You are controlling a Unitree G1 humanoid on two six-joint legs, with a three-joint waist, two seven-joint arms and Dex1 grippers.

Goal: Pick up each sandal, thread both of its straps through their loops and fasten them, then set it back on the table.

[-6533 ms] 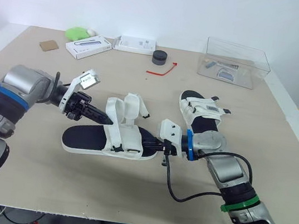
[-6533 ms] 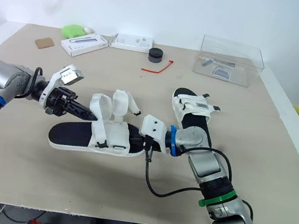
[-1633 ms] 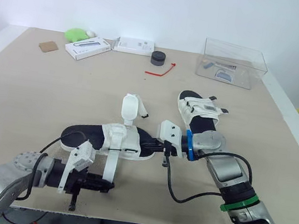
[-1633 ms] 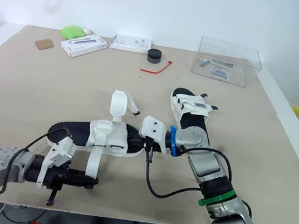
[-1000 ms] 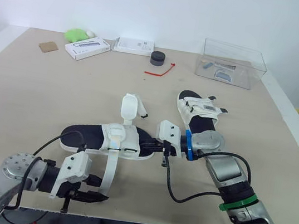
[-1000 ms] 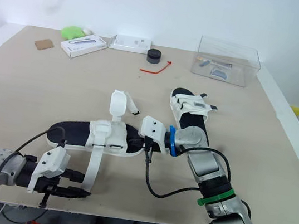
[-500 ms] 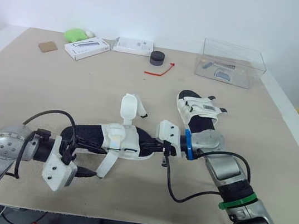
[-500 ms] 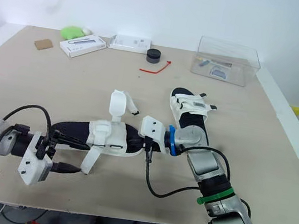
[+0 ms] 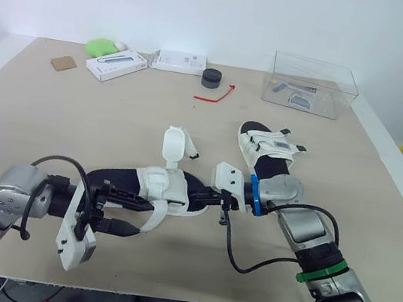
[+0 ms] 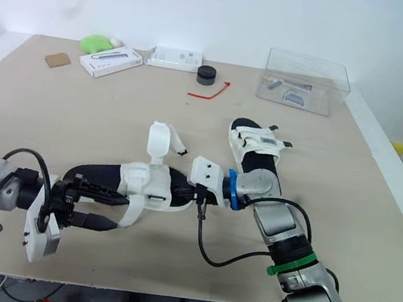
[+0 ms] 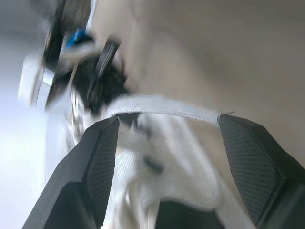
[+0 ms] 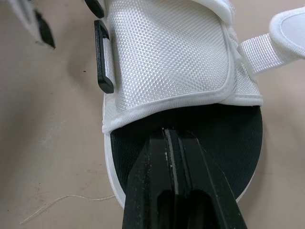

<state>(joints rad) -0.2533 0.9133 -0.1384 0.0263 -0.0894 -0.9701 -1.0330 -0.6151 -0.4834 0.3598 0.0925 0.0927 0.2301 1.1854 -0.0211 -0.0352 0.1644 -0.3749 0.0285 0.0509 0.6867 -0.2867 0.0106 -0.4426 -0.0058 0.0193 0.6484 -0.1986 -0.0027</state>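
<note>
Light sandal (image 9: pixel 173 186), floppy strap (image 9: pixel 152 216)
My left hand (image 9: pixel 138 216) gapes open around the limp strap, probably best pinched near its tip. My right hand (image 9: pixel 208 195), fingers closed, pins the footbed (image 12: pixel 125 151).

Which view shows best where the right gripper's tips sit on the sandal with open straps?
The right wrist view: the right gripper is shut, tips over the black footbed of the sandal, just short of its white upper. The eye views show it at that sandal's end, tips hard to see. The left wrist view does not settle it.
</note>
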